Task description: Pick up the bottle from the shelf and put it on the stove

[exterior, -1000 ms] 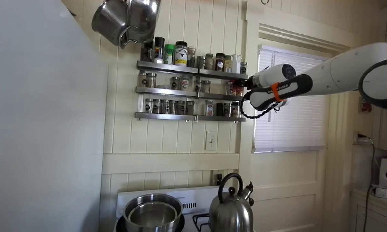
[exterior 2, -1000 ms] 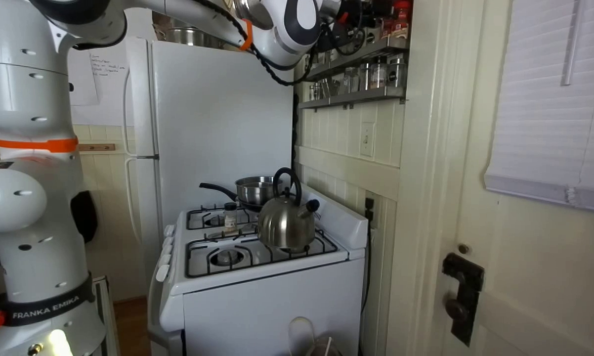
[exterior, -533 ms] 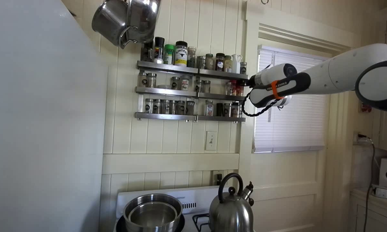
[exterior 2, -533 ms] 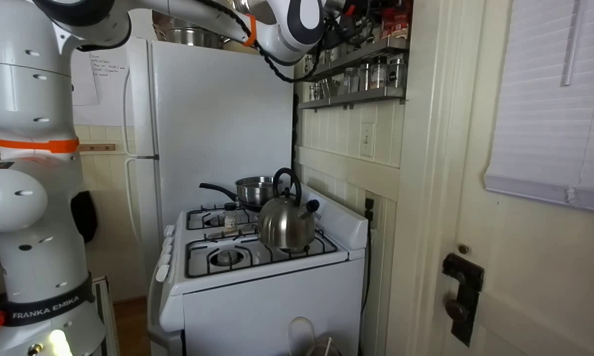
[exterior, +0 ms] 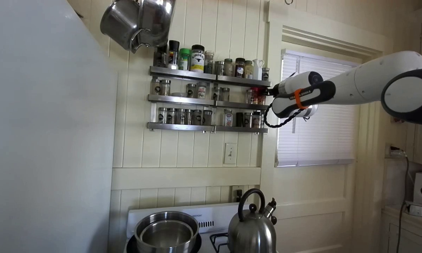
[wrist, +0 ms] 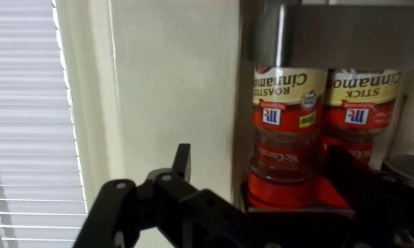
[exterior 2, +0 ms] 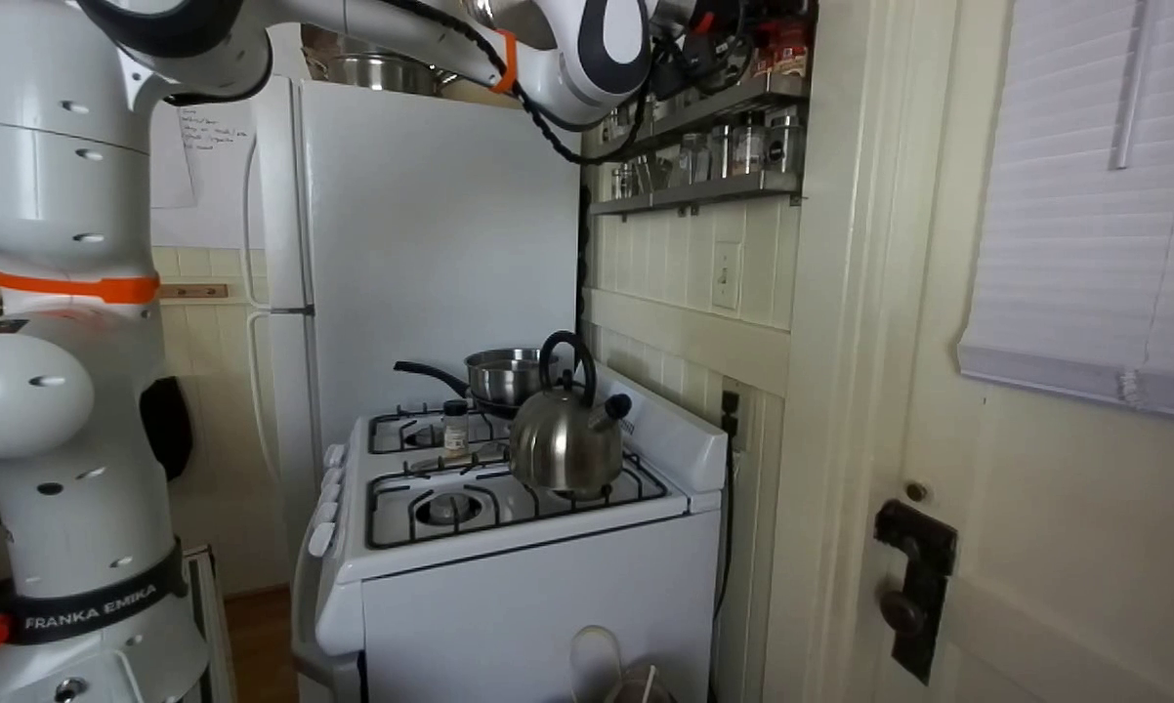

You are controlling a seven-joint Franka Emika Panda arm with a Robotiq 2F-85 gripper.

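The shelf (exterior: 181, 100) is a three-tier grey metal rack of small jars. Its rail (wrist: 341, 36) crosses the wrist view, which stands upside down. Two red-capped cinnamon bottles stand at the middle tier's end. The roasted cinnamon bottle (wrist: 286, 113) is between my open fingers; the stick cinnamon bottle (wrist: 362, 103) is beside it, partly behind one dark finger. My gripper (wrist: 260, 155) is open, with no visible contact on the bottle. In an exterior view the gripper (exterior: 265, 92) is at the red bottles. The white stove (exterior 2: 538, 596) is below the shelf.
On the stove stand a steel kettle (exterior 2: 567, 444), pans (exterior 2: 504, 376) and a small black-capped jar (exterior 2: 455, 434). Pots (exterior: 137, 23) hang near the shelf's upper left. A door frame (wrist: 172, 103) adjoins the shelf end. A glass jar (wrist: 410, 144) stands beyond the red bottles.
The arm has moved a little toward the wall. In an exterior view the gripper has shifted right and now covers more of the red bottles. The bottles and stove items have not visibly moved.
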